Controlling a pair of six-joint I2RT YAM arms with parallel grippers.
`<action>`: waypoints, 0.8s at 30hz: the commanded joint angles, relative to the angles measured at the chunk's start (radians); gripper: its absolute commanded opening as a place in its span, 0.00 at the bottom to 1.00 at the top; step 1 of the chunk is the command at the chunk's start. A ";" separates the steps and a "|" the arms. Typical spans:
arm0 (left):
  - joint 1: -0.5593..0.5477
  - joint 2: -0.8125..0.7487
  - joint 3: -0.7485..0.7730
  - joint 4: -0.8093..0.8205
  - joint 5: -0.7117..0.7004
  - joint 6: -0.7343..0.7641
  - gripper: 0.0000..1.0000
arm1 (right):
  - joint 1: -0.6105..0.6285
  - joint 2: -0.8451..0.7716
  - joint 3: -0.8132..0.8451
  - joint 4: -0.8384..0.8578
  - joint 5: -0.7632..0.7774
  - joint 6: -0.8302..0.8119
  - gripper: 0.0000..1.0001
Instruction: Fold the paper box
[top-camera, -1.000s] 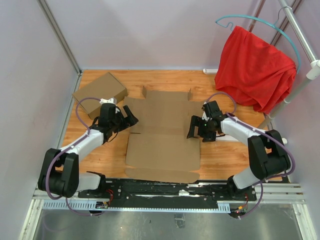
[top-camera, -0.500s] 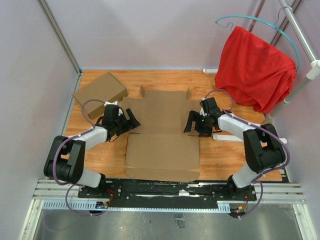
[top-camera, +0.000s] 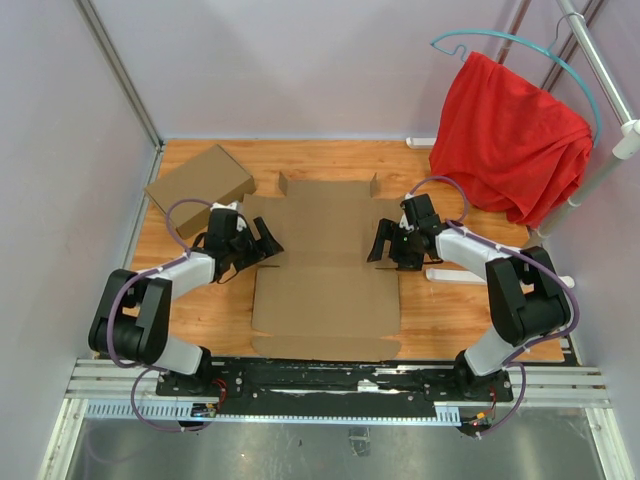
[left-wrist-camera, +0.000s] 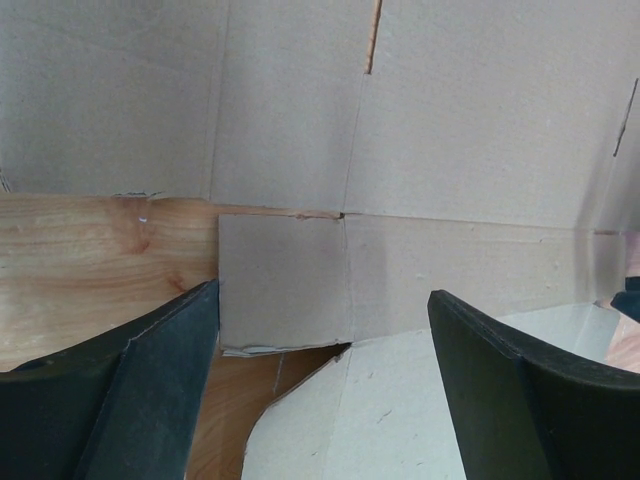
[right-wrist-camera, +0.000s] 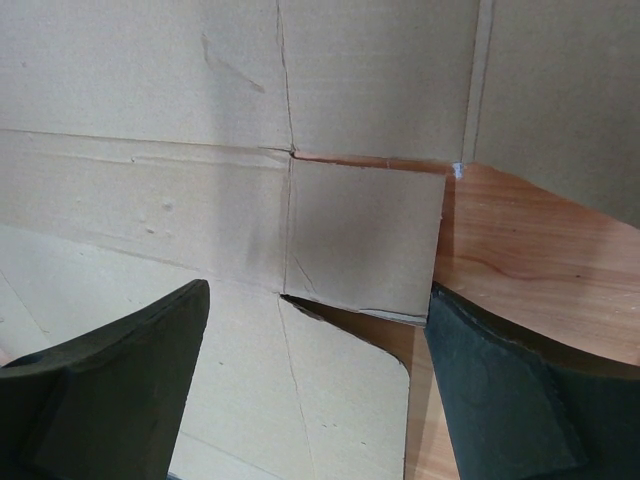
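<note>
While the paper box (top-camera: 325, 270) lies open and mostly flat in the middle of the counter (top-camera: 450, 310), the left jaws and right jaws stand wide and hold nothing. Each pair is aimed at a small side tab, the left flap (left-wrist-camera: 285, 280) and the right flap (right-wrist-camera: 365, 235). The step in hand appears to be the approach. The next move calls for catching each flap and raising it along its crease.

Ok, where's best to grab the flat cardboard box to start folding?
Probably the small square side flaps: left flap with the left gripper, right flap with the right gripper, each from its outer side. They jut out from the box at a crease, with free edges, ahead of the open jaws.
</note>
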 joint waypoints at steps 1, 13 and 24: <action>0.003 -0.050 0.031 0.010 0.042 -0.017 0.89 | -0.010 -0.006 -0.027 0.014 0.014 0.002 0.87; 0.000 -0.059 0.050 0.067 0.107 -0.064 0.87 | -0.011 0.017 -0.044 0.046 -0.018 0.005 0.85; -0.028 -0.014 0.080 0.079 0.114 -0.060 0.85 | -0.009 -0.017 -0.032 0.007 0.047 0.001 0.85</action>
